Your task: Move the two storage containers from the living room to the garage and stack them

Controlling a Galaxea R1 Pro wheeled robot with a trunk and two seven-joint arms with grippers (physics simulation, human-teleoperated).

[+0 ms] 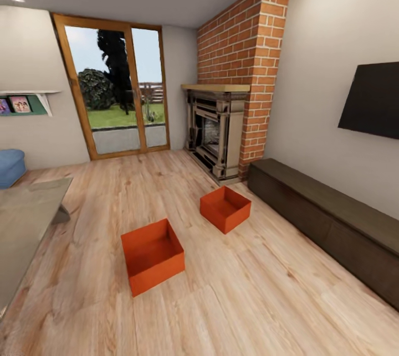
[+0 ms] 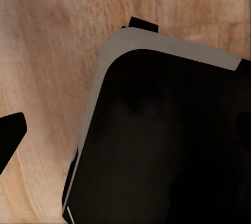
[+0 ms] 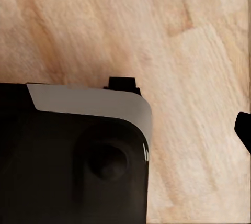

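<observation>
Two red-orange storage containers rest on the living room's light wood floor in the head view. The nearer container [image 1: 152, 255] lies left of centre, and the farther container [image 1: 225, 208] sits in front of the brick fireplace. Both are open-topped and empty. My left gripper [image 2: 125, 145] hangs over the wood planks beside my dark base [image 2: 167, 140]; one black fingertip [image 2: 10, 136] shows at the frame's edge. My right gripper [image 3: 125, 135] hangs likewise, with a fingertip [image 3: 244, 130] at the edge. Nothing is held in either.
A long dark low cabinet [image 1: 327, 217] runs along the right wall under a black TV [image 1: 372, 100]. A grey table [image 1: 27, 223] and blue sofa [image 1: 11, 165] stand at left. The fireplace [image 1: 216, 129] and glass door [image 1: 119, 96] are at the back.
</observation>
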